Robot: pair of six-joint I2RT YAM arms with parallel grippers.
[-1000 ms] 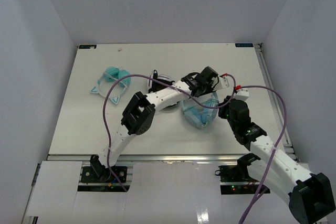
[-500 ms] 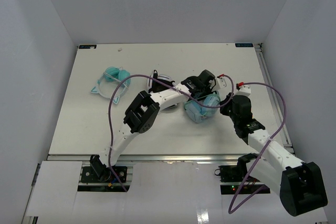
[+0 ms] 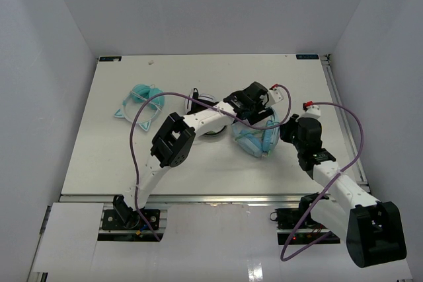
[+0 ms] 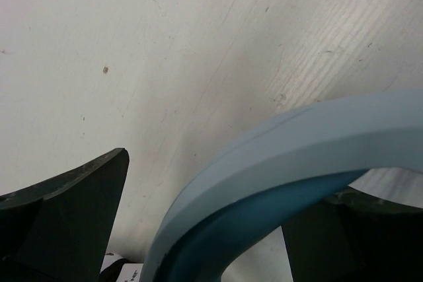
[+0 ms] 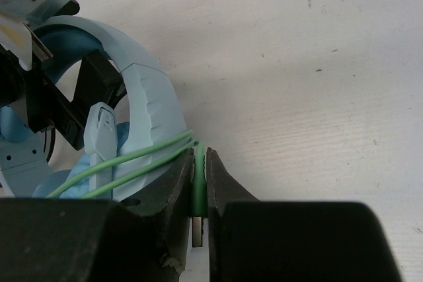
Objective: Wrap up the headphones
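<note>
The light blue headphones lie right of the table's middle, with the thin pale green cable drawn across them in two strands. My left gripper stands open over them. In the left wrist view its dark fingers stand wide on either side of the blue headband, the left one clear of it. My right gripper is shut on the cable's green plug, right beside the headband. In the top view the right gripper sits at the headphones' right side.
Teal cat-ear headphones lie at the back left. Black-and-white headphones lie partly under the left arm. Purple arm cables loop above the table. The table's right edge is close to the right arm.
The left gripper has opened and let go of the headband. The right gripper has moved a little back and right with the plug held, and the headphones have shifted slightly.
</note>
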